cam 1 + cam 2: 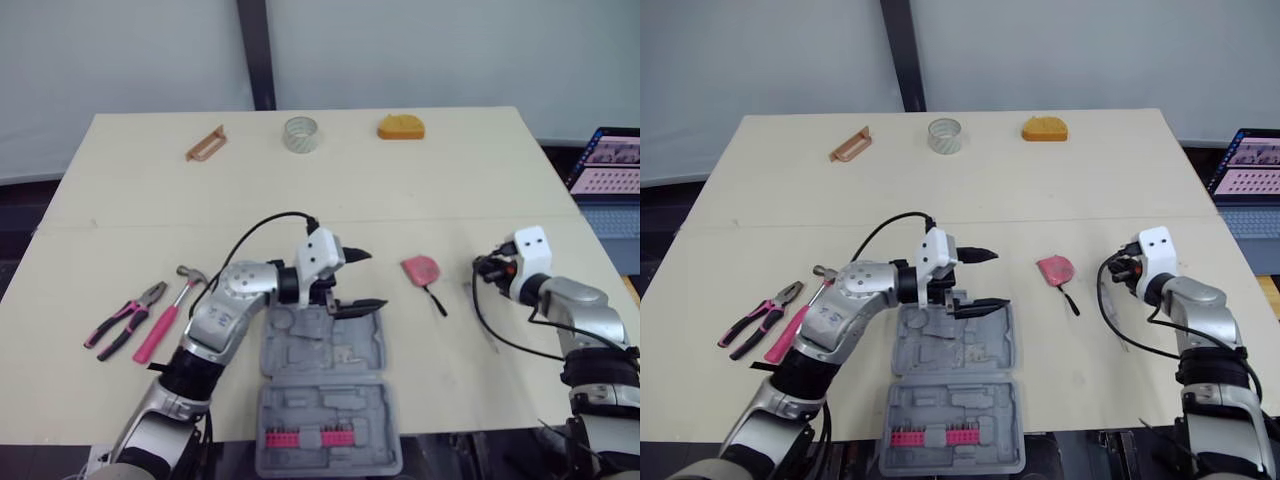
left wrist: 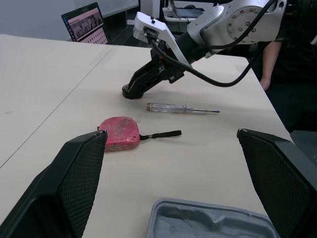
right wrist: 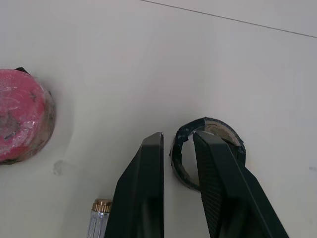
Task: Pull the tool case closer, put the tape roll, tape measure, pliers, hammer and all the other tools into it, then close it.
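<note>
View: head camera
Tool case [image 1: 372,352]: grey, lying open on the near middle of the table [image 1: 420,195]; pink bits sit in its nearer half
Left gripper [image 1: 373,280]: hovers over the case's far edge, jaws wide apart and holding nothing
Hammer [image 1: 166,320]: pink handle, flat on the table just left of the case
Pliers [image 1: 128,320]: pink and black grips, left of the case, beside the hammer
Tape measure [image 1: 420,269]: pink, with a black strap, right of the case's far corner
Right gripper [image 1: 481,268]: tips down at the table, right of the case, right of the tape measure
Clear tape roll [image 1: 300,133]: well beyond the case, near the table's far edge
Brown tool [image 1: 206,143]: far from the case, to the far left; kind cannot be told
Orange object [image 1: 401,127]: far from the case, a little to the right
Laptop [image 1: 608,160]: off the table, far right of the case

View: left wrist
Screwdriver [image 2: 181,108]: clear handle, lying beyond the case rim, between the tape measure and the right gripper's tips

View: right wrist
Black tape roll [image 3: 225,130]: small, flat on the table
Right gripper's jaws: nearly together, around the roll's wall, one finger inside the ring and one outside
</note>
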{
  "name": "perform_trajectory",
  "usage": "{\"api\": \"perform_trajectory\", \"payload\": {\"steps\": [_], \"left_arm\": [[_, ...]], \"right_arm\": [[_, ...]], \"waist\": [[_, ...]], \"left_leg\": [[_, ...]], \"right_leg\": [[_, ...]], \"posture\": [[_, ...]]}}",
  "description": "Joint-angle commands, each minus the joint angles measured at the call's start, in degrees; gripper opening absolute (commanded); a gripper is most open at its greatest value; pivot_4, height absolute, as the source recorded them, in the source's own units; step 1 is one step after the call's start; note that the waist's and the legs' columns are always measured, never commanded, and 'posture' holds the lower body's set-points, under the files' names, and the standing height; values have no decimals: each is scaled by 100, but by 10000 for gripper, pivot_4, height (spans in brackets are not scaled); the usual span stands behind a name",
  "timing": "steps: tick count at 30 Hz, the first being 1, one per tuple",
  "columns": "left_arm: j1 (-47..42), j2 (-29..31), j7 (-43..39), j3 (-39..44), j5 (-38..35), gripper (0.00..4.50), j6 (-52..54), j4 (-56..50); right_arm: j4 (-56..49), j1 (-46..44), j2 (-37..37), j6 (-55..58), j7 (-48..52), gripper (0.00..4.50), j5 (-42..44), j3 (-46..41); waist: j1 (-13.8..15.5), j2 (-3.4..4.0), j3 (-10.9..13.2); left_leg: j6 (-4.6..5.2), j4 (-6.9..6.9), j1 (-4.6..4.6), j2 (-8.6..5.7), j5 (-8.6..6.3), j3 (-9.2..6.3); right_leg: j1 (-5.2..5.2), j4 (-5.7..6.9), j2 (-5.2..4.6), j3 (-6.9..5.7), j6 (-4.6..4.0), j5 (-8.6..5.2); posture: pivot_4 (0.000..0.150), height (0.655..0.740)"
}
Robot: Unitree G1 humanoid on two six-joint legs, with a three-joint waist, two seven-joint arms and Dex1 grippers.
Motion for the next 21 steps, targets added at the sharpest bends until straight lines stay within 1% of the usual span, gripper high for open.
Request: {"api": "perform_trajectory", "payload": {"steps": [1, 21], "left_arm": [[37, -26, 10, 5, 2, 45000, -43, -131], [20, -25, 25, -38, 12, 45000, 85, -223]], "right_arm": [[19, -105, -1, -148, -131, 10245, -33, -76], [230, -166, 143, -233, -126, 10245, -117, -9]], "waist": [[-4, 0, 0], [-3, 0, 0]], "left_leg": [[0, 0, 0, 0, 0, 0], [0, 0, 0, 0, 0, -1]], "right_leg": [[0, 0, 0, 0, 0, 0], [0, 0, 0, 0, 0, 0]], "posture": [[1500, 7400], [1500, 7400]]}}
